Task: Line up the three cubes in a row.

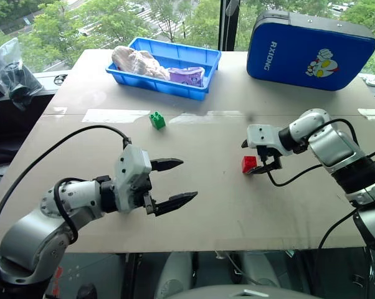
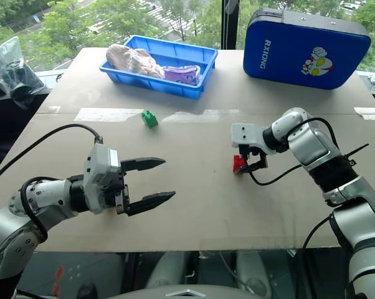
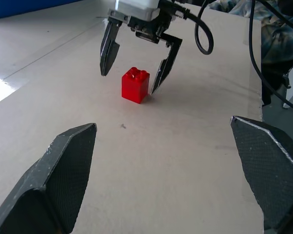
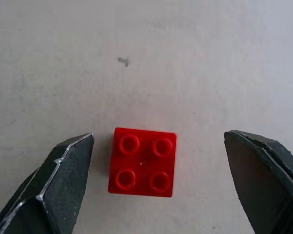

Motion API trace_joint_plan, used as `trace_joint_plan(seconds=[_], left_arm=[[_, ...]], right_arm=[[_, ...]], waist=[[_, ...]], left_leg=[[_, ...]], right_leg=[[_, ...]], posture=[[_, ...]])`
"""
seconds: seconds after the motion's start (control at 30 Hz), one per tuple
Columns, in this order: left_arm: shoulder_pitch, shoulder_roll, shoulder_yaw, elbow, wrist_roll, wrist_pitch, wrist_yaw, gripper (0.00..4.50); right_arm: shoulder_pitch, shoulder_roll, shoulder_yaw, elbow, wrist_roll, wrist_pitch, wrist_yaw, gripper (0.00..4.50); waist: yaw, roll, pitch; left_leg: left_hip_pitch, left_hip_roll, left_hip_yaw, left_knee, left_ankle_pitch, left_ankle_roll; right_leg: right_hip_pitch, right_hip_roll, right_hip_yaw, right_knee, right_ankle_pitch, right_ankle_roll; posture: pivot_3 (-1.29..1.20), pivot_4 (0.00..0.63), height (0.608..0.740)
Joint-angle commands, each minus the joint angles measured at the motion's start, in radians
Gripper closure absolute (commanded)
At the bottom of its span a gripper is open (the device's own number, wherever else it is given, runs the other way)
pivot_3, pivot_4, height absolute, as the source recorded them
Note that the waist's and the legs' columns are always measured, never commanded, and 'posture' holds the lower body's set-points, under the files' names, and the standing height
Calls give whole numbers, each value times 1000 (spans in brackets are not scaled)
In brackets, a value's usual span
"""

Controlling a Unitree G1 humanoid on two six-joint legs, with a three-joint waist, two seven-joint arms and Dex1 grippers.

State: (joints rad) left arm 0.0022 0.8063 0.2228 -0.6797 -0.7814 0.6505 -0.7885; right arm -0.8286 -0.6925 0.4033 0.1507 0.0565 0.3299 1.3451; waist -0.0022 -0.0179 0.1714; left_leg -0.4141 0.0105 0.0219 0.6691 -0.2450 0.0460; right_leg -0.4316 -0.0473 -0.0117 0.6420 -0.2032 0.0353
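- Right now the red brick (image 4: 142, 162) sits studs-up on the pale tabletop (image 1: 212, 205), on the robot's right side of the board, between the two black fingers of the right gripper (image 3: 133, 68).
- Those jaws stand wide apart, with a gap on each side of the brick in the right wrist view, so nothing is clamped; from the left wrist view one fingertip (image 3: 156, 83) comes very near the brick's side, and whether it touches cannot be told.
- Well apart from the red one, the green brick (image 1: 157, 120) rests farther back toward the middle of the table, beside a strip of clear tape (image 1: 115, 115).
- Nothing lies on the bare surface between the two bricks.
- Nearer the robot, the left gripper (image 1: 170, 184) hangs over the table's left half, its jaws spread fully and empty, pointing across toward the red brick.
- Behind the green brick a blue plastic tray (image 1: 200, 57) holds crumpled cloth items.
- At the far right corner stands a blue case (image 1: 281, 53) with a cartoon print.
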Motion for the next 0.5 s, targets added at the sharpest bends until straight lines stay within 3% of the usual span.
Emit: trace_joint_plan(seconds=[0.03,0.2,0.37,0.5], left_arm=[[-47,-55,41,78,24,15,134,0],[-217,-115,69,240,13,97,292,0],[-515,-97,-76,552,228,146,404,0],[-707,-131,-208,861,400,96,409,0]], right_arm=[[75,-36,-184,-171,153,64,-13,155],[360,-86,-442,-497,345,142,-94,155],[607,17,-679,-820,516,234,-339,155],[788,68,-712,-972,469,157,-443,155]], waist=[[6,0,0],[31,-1,0],[22,-6,-1],[18,-6,-1]], left_leg=[[0,0,-1,0,0,0],[-1,0,-3,0,0,0],[1,-1,-3,1,0,0],[2,-2,-2,1,0,0]], right_leg=[[0,0,0,0,0,0],[2,-1,-2,0,0,0],[4,0,-2,1,0,1],[4,1,-2,1,0,1]], posture=[[0,150,740],[0,150,740],[0,150,740],[0,150,740]])
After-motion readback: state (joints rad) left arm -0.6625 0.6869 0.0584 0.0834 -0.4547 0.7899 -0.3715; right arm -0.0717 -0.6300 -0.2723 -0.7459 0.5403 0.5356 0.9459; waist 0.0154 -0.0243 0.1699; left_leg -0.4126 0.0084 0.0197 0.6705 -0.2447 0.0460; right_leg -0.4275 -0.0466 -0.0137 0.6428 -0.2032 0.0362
